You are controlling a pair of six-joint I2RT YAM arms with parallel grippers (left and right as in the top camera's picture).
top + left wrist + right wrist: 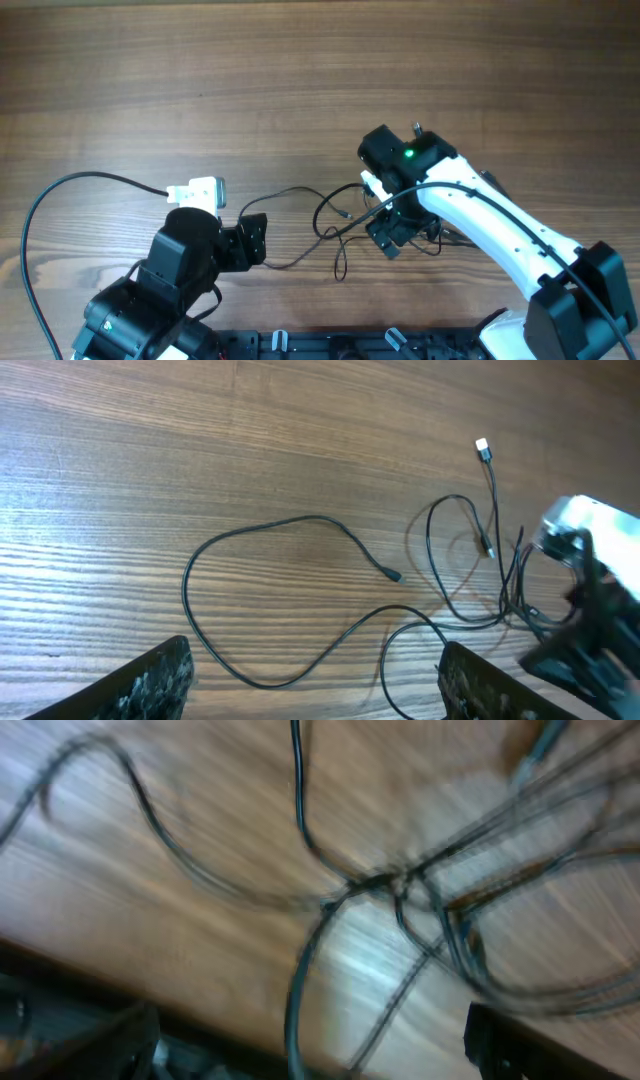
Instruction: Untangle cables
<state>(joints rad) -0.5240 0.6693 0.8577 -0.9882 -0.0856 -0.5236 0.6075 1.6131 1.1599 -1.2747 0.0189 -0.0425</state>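
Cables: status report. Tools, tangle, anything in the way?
Left tool open, empty, short of the loose loop. Right tool open, low over the knot. Cables not yet untangled. No obstruction seen.

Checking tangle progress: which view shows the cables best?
Left wrist: the cables lie sharp, open loop and tangled part both visible. Overhead shows them tiny, partly under the right arm. Right wrist: blurred close-up.

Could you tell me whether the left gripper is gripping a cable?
No, the left gripper is open, and the cables lie loose on the table.
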